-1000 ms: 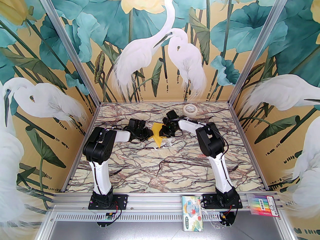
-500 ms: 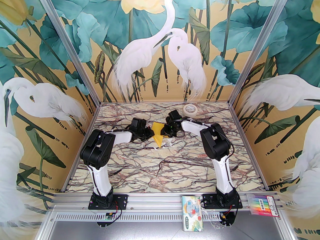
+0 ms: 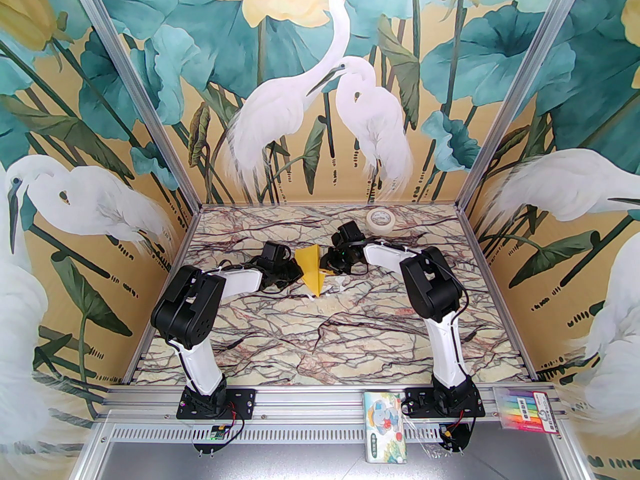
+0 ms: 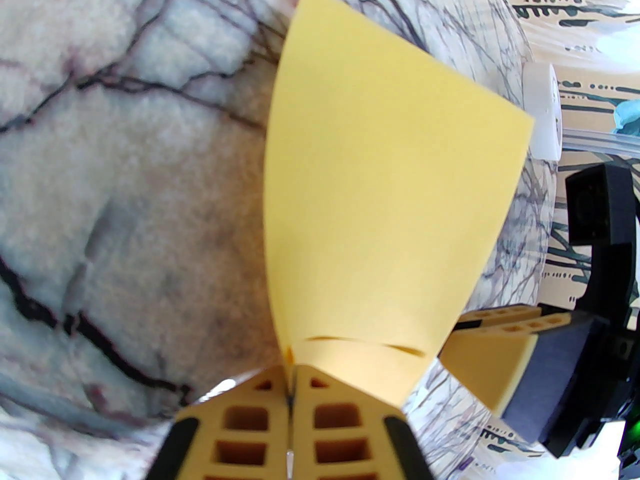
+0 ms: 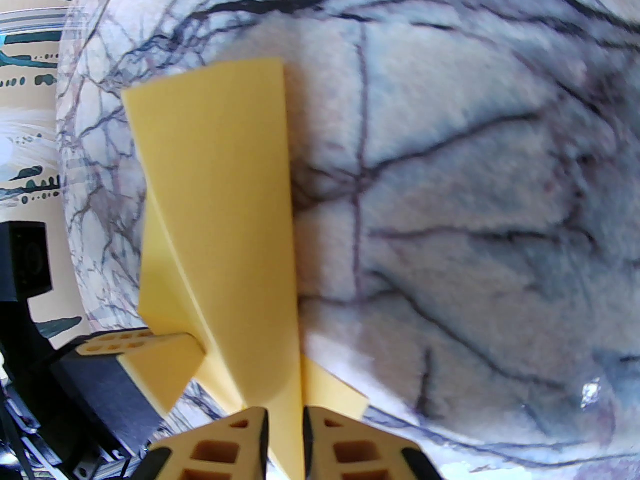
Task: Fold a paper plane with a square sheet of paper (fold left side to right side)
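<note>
Paper plane (image 3: pixel 311 270): we log yellow folded paper a little beyond the middle of the desk (image 3: pixel 350 338), its pointed end toward 6 o'clock in the top view.
Left claw (image 3: pixel 297 269): at the plane's 9 o'clock; we see its jaws pressed together on a paper edge.
Right claw (image 3: pixel 326 268): at the plane's 3 o'clock; jaws almost closed, pinching a yellow fold between them.
Tape roll (image 3: pixel 381 218): cream, at the plane's 1 o'clock, well apart.
</note>
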Robot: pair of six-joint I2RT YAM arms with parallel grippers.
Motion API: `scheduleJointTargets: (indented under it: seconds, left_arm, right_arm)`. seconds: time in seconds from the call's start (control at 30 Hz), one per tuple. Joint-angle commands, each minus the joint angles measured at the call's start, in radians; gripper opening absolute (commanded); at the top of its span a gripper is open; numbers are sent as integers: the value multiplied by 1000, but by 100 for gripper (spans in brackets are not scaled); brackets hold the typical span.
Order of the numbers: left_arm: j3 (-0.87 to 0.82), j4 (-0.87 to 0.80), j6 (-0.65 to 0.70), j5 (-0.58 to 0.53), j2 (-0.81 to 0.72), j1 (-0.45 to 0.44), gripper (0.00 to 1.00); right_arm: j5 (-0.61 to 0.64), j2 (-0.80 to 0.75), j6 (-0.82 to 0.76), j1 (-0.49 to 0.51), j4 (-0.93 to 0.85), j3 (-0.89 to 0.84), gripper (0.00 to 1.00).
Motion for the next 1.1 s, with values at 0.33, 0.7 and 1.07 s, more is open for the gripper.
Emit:
scheduleJointTargets:
  seconds: [0.33,0.7,1.07]
  left_arm:
    - [77,32,23,72,50,-18,16]
    - [82,18,32,83,73,-20,16]
    - [73,16,24,82,63,-20,24]
  right_arm:
    - [26,-65,37,-3,74,-111,31]
    - [-8,-95,102,-2,180,-184,36]
    - [11,3,40,-2,67,-60,28]
